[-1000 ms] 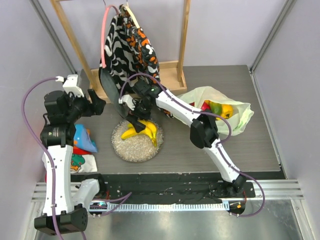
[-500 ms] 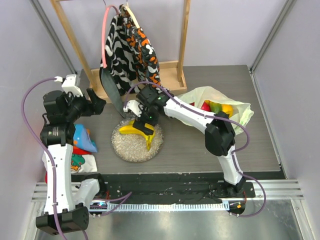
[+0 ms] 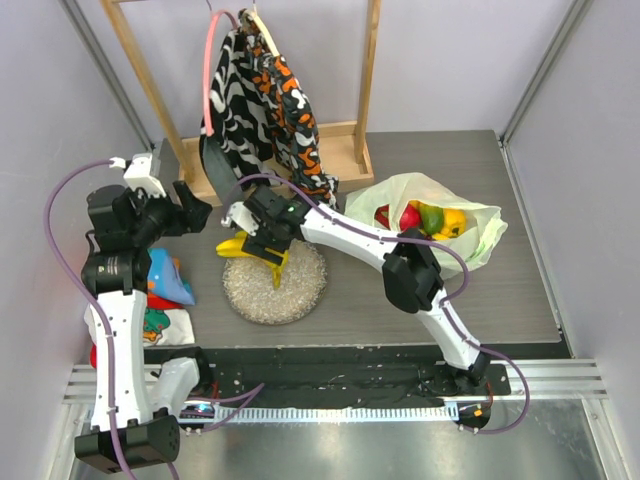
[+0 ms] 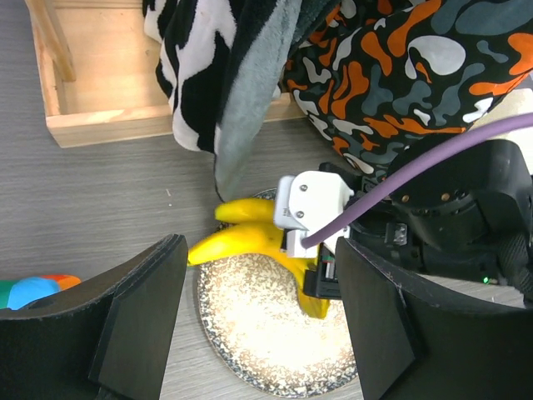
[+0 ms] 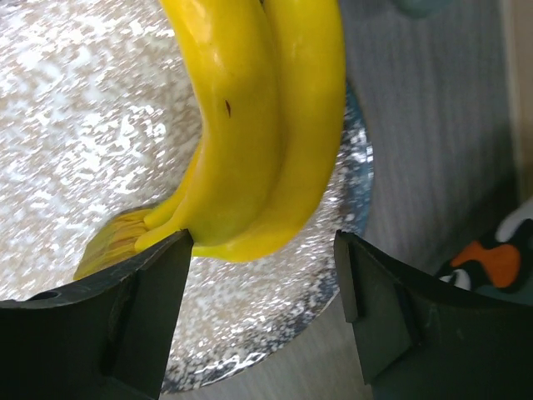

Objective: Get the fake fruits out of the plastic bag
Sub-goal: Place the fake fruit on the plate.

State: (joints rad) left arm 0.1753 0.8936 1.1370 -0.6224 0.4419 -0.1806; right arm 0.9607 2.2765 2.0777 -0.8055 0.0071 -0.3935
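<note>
Right now the plate (image 3: pixel 300 290) sits nearest, a drop spot for fruit. Over its far-left rim the right gripper (image 3: pixel 262 243) hangs with jaws spread wide, the bananas (image 5: pixel 250 125) lying between them as they close, half off the plate. Left gripper (image 3: pixel 190 214) waits open, empty. Further back-right, the bag (image 3: pixel 480 245) holds the other fruits (image 3: pixel 425 217).

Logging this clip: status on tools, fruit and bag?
Right tool open around banana bunch over speckled plate. Left tool open, empty. More fruit inside plastic bag.
</note>
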